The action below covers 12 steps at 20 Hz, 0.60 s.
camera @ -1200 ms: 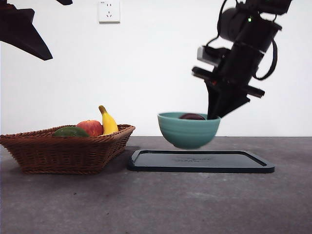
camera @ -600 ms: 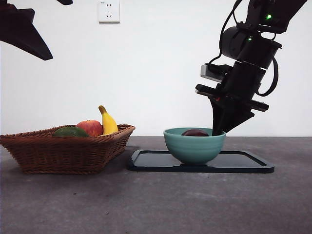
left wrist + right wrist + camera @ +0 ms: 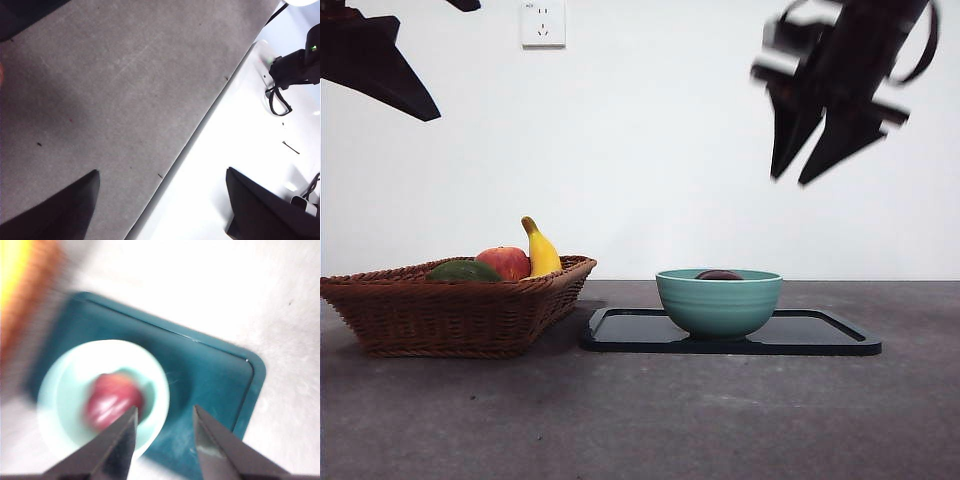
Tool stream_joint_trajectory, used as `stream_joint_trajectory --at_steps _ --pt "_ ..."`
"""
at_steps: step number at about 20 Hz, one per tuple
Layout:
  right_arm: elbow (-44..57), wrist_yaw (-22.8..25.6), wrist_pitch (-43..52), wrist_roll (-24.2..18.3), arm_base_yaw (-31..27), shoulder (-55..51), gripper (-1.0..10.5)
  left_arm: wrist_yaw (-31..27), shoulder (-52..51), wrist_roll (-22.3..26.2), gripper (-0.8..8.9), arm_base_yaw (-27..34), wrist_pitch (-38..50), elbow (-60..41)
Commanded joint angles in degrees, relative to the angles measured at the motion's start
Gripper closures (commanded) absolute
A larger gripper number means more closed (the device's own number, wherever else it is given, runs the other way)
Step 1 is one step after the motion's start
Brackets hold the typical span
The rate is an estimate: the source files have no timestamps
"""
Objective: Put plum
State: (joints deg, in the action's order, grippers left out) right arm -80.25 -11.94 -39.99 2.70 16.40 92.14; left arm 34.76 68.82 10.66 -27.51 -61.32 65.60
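Front view shows the grey, matte table (image 3: 640, 420) running across the whole lower part, with a white wall behind it. On the table's left side stands a brown woven wicker basket (image 3: 455, 310) with flaring sides. It holds a flat dark green fruit (image 3: 465, 271), a round red apple (image 3: 506, 262) and a yellow banana (image 3: 541, 250) leaning against the apple, tip upward. Just beside the basket lies a flat black rectangular tray (image 3: 820, 335) with a raised rim. A teal ceramic bowl (image 3: 719, 305) with faint horizontal ridges sits upright on the tray, toward the end nearer the basket.

High above the tray's far end hangs the right tool (image 3: 813, 175), blurred, its two black jaws spread apart and empty, well clear of the bowl. The right wrist view looks down between those parted jaws onto the bowl and tray. The left tool (image 3: 162, 205) waits at the upper left corner of the front view as a black pointed shape; its wrist view shows its jaws wide apart over bare table, holding nothing.

The dark maroon roundish plum (image 3: 719, 275) lies inside the bowl, only its top showing above the rim. In the right wrist view it rests near the bowl's middle, blurred and reddish.
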Motion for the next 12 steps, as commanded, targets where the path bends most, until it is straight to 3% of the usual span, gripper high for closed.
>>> stream_joint_trajectory --at_steps 1,4,7,12 --pt "-1.2 -2.93 -4.24 -0.72 0.33 -4.96 7.7 0.39 0.35 0.63 4.08 -0.26 1.01 0.66" --pt "-1.11 -6.29 -10.84 -0.85 0.42 -12.44 7.7 0.39 0.35 0.66 4.08 -0.26 1.38 0.66" --pt "0.81 -6.54 -14.16 -1.99 1.44 -17.55 7.7 0.39 0.35 0.66 4.08 -0.26 1.36 0.66" --pt "13.35 -8.35 -12.92 -1.97 4.48 -28.41 7.7 0.39 0.35 0.66 4.08 -0.26 1.33 0.66"
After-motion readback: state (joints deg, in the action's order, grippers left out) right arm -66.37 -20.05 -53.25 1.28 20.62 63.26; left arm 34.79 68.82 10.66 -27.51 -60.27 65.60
